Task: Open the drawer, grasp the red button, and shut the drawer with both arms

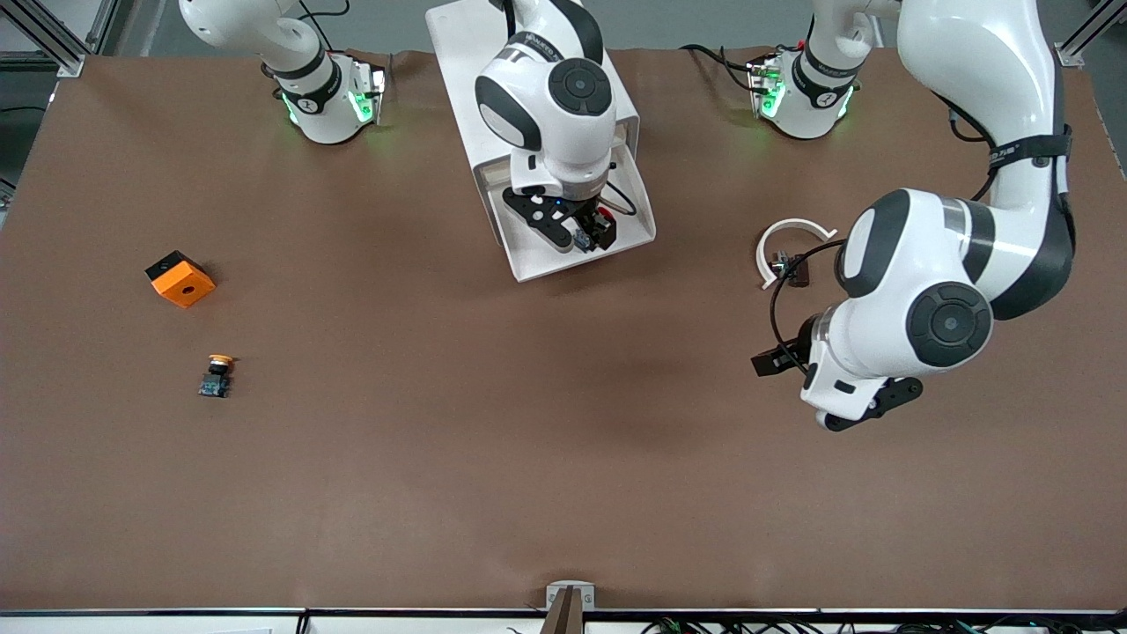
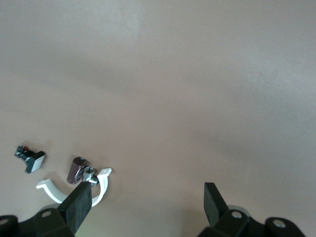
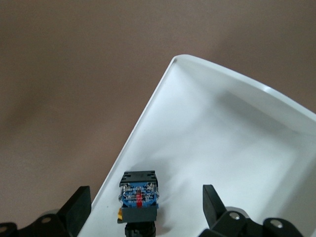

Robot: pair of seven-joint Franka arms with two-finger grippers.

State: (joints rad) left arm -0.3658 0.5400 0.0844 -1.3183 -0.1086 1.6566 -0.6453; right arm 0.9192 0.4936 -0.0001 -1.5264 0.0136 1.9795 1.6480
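In the open drawer [image 1: 634,231], near the robots' edge of the worktop [image 1: 493,458], the button [image 3: 139,196] lies between the right gripper's [image 1: 588,231] spread fingers [image 3: 213,203], not yet touched. Grabbing looks underway; next, lower and close. The left gripper [image 2: 148,205] moves, fingers apart, over bare worktop.

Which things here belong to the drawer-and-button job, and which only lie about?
For the job: drawer, pulled open; button in it; right pincer open above it; left pincer.
Lying about: orange cube, yellow-capped button, white clip.
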